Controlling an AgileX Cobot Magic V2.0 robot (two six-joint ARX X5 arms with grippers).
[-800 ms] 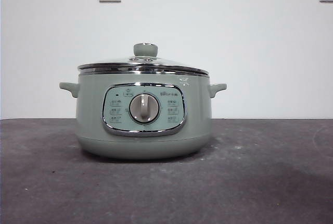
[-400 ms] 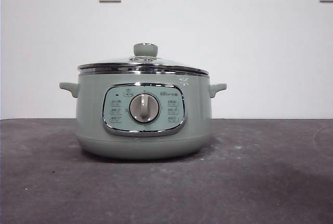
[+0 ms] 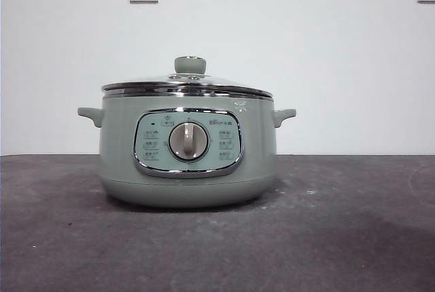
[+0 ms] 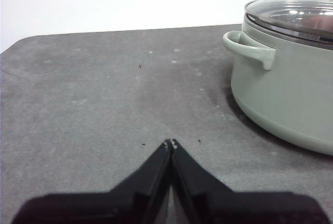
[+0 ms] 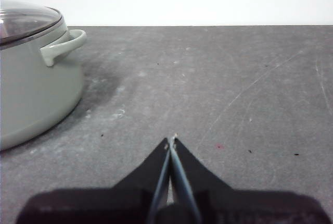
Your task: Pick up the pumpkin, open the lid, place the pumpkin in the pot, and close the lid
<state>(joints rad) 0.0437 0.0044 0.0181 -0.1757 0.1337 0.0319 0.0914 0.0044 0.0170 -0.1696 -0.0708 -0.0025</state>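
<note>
On table (image 3: 353, 238), pot (image 3: 187, 170) upright, dial facing camera, lid (image 3: 187, 83) seemingly seated

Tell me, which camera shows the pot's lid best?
The front view: the whole lid shows, knob on top, seated on the pot. Each wrist view catches only an edge of the glass dome, cut off by the picture's border.

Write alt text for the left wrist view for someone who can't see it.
The left gripper, jaws shut, hangs over bare dark grey table. Off to one side stands the sage-green pot, glass lid on, one side handle showing.
</note>
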